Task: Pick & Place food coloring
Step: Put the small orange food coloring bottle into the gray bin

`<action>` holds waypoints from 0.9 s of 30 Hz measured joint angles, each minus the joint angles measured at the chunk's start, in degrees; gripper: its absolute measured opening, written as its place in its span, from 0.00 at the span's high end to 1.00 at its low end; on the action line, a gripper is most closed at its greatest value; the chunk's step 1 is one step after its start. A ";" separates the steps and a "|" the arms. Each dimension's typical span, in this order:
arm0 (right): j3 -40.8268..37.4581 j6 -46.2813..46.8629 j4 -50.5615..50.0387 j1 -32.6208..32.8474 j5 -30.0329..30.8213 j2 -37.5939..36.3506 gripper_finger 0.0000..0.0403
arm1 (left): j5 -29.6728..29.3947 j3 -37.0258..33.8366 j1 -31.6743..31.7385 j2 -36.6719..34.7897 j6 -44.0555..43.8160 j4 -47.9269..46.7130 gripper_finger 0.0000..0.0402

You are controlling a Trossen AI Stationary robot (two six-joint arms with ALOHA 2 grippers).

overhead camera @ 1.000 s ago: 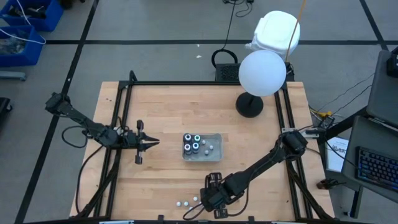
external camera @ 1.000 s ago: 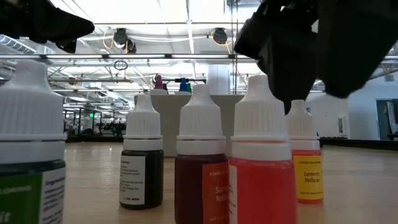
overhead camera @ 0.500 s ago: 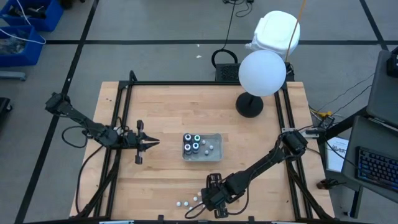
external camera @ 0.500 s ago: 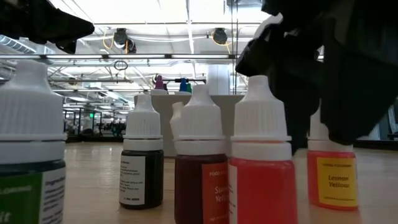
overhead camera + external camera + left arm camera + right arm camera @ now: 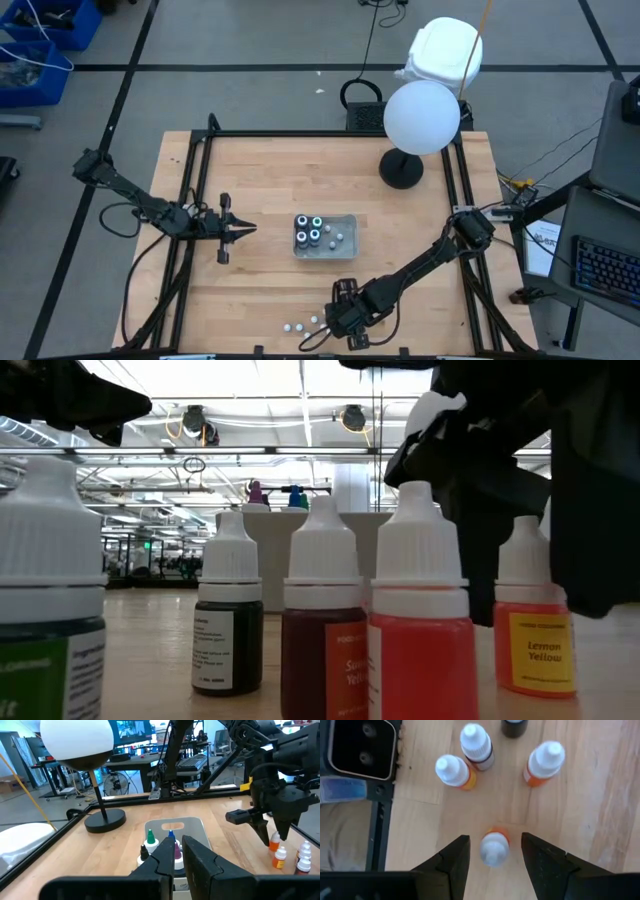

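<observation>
Several small food coloring bottles with white caps stand upright near the table's front edge (image 5: 298, 325). My right gripper (image 5: 335, 322) hangs over them, pointing steeply down and open. Its fingers stand on either side of the lemon yellow bottle (image 5: 493, 848) with a gap on each side; the same bottle (image 5: 533, 630) shows in the low view. Other food coloring bottles (image 5: 308, 231) stand in the clear tray (image 5: 348, 222) at mid-table. My left gripper (image 5: 246, 229) waits level to the left of the tray, shut and holding nothing.
Beyond the yellow bottle stand an orange bottle (image 5: 545, 760), a yellow-orange one (image 5: 452, 771), a dark one (image 5: 476, 742) and a black one (image 5: 514, 727). A black camera block (image 5: 362, 745) sits close by at the table's edge. A white globe lamp (image 5: 421, 117) stands at the far right.
My right gripper has come down over the lemon yellow bottle, its fingers still open. That bottle has slid a little toward the table's near edge and stays upright. My left arm has kept still.
</observation>
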 joint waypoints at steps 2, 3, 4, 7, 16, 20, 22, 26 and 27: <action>0.00 -0.05 0.24 0.00 0.00 0.00 0.59 | 0.00 0.00 0.00 0.01 0.02 0.00 0.90; 0.00 -0.05 0.13 0.00 0.00 0.00 0.59 | -0.01 0.00 0.00 0.01 0.02 0.00 0.90; 0.00 -0.05 0.03 0.00 0.00 0.00 0.59 | -0.01 0.00 0.00 0.00 0.02 0.01 0.90; 0.00 0.05 0.05 0.00 0.00 0.00 0.61 | -0.02 0.00 0.00 0.00 0.03 0.00 0.90; 0.04 1.18 0.09 -0.09 -1.18 0.00 0.84 | -0.02 0.00 0.00 0.00 0.04 0.02 0.90; 0.06 0.33 -0.84 -0.20 -1.47 -0.40 0.87 | -0.02 0.00 0.00 0.00 0.04 0.00 0.90; 0.03 -0.42 -1.45 -0.31 -1.49 -1.07 0.87 | -0.02 0.00 0.00 0.02 0.04 0.01 0.90; 0.05 -2.00 -2.83 -0.47 0.05 -3.63 0.85 | -0.02 0.00 0.00 0.02 0.06 -0.25 0.90; 0.07 -2.35 -2.93 -0.57 0.78 -4.19 0.84 | -0.02 0.00 0.00 0.02 0.07 -0.30 0.90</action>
